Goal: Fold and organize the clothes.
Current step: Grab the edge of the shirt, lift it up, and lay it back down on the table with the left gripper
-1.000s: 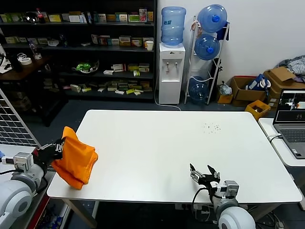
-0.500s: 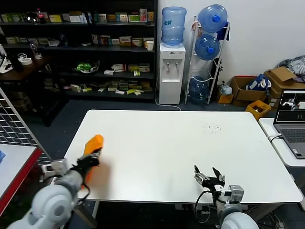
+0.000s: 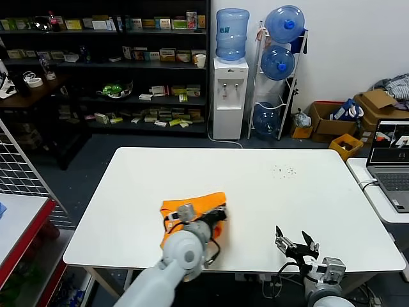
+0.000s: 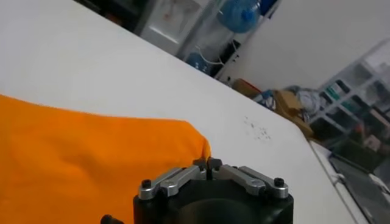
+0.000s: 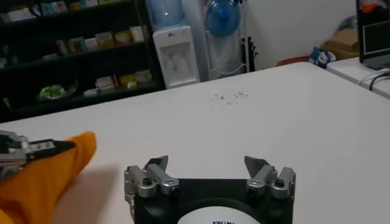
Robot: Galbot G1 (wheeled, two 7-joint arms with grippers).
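Your left gripper (image 3: 220,213) is clenched on an edge of the orange T-shirt (image 3: 192,207), which lies bunched on the white table (image 3: 268,185) near the front edge, left of centre; it looks like you're still bringing the shirt into place, with no fold made yet. Your right gripper (image 3: 296,244) hangs released over the front edge, well apart from the shirt. Next move likely calls for spreading the shirt flat, bringing the right gripper onto another edge.
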